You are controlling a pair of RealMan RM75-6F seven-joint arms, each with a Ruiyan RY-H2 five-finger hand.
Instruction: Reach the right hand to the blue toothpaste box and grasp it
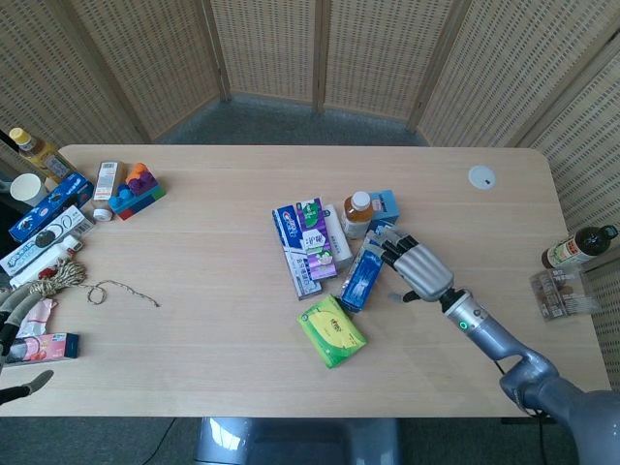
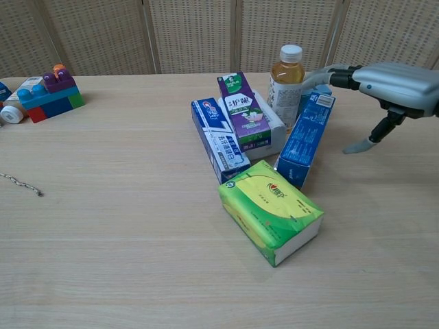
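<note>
The blue toothpaste box [image 1: 364, 271] [image 2: 305, 136] lies at the table's middle, leaning between a drink bottle [image 1: 357, 213] [image 2: 287, 70] and a green tissue pack [image 1: 331, 330] [image 2: 271, 211]. My right hand [image 1: 415, 268] [image 2: 392, 81] is at the box's right side. Its fingers [image 1: 387, 244] reach over the box's far end and seem to touch its top. The thumb [image 2: 359, 144] hangs apart to the right, off the box. Nothing is gripped. My left hand [image 1: 10, 315] shows only partly at the left edge, fingers spread, holding nothing.
A blue-and-white toothpaste box [image 1: 294, 250] and a purple carton [image 1: 315, 231] lie just left of the blue box. A small blue box [image 1: 386, 203] sits behind the bottle. Toy blocks [image 1: 136, 191] and several packets crowd the left edge; a bottle [image 1: 579, 247] stands far right.
</note>
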